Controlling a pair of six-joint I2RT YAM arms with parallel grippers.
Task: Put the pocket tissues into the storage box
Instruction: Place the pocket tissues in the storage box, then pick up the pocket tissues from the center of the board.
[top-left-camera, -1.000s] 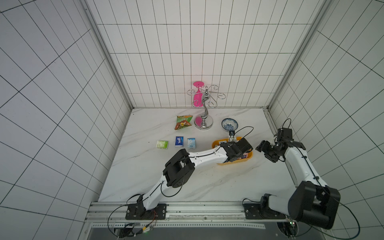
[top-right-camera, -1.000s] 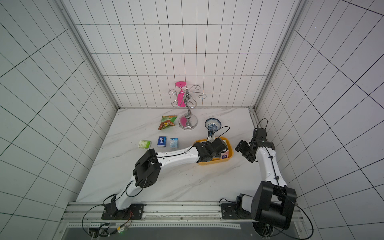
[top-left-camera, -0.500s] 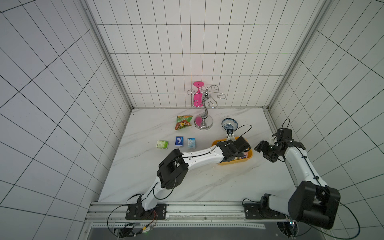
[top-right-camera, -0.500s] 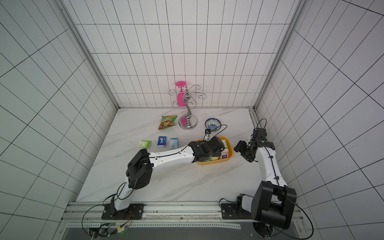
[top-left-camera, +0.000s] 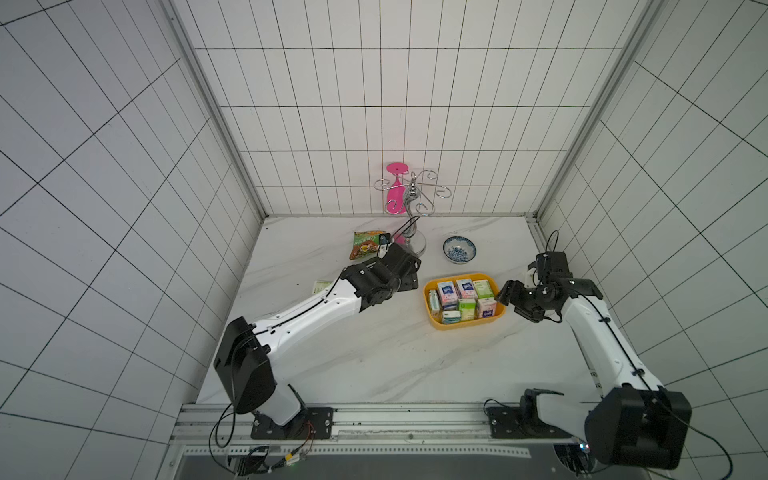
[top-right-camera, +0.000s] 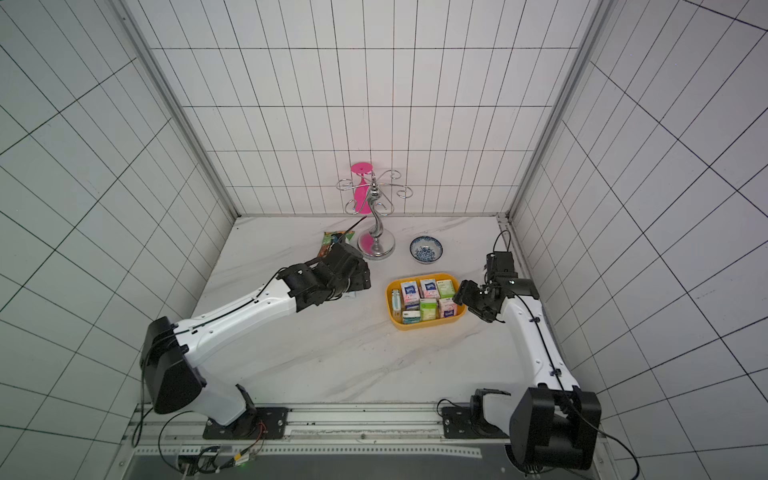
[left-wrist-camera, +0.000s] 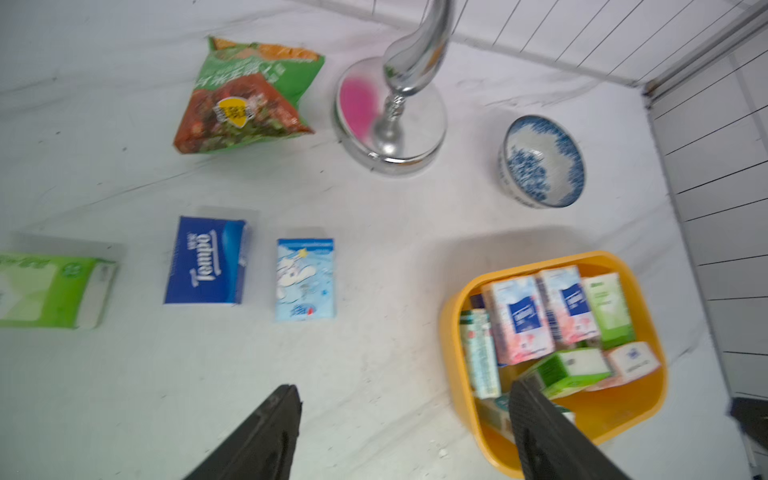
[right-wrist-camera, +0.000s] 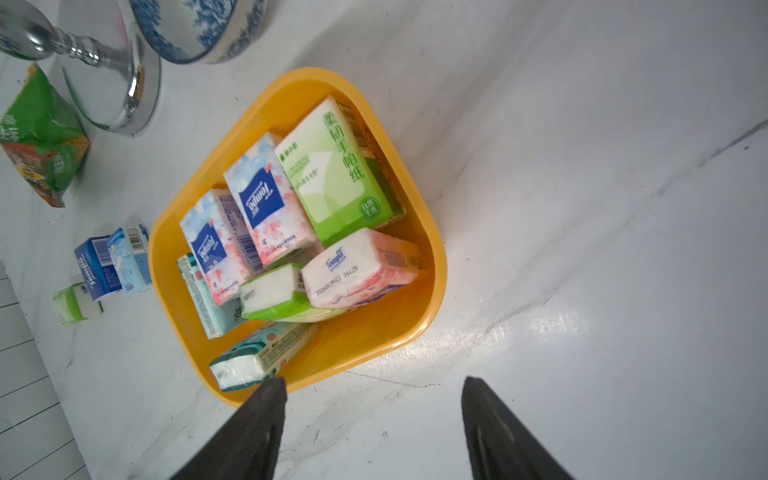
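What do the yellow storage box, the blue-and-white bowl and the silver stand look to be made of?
The storage box looks like moulded plastic: opaque yellow-orange, rounded corners, soft sheen. The bowl is probably glazed ceramic: glossy white with a blue pattern. The stand seems polished metal, perhaps chromed: its base mirrors something pink.

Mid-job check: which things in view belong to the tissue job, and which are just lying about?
Job:
box
packets inside it
loose green packet
dark blue packet
light blue packet

Lying about:
snack bag
stand
pink glass
bowl
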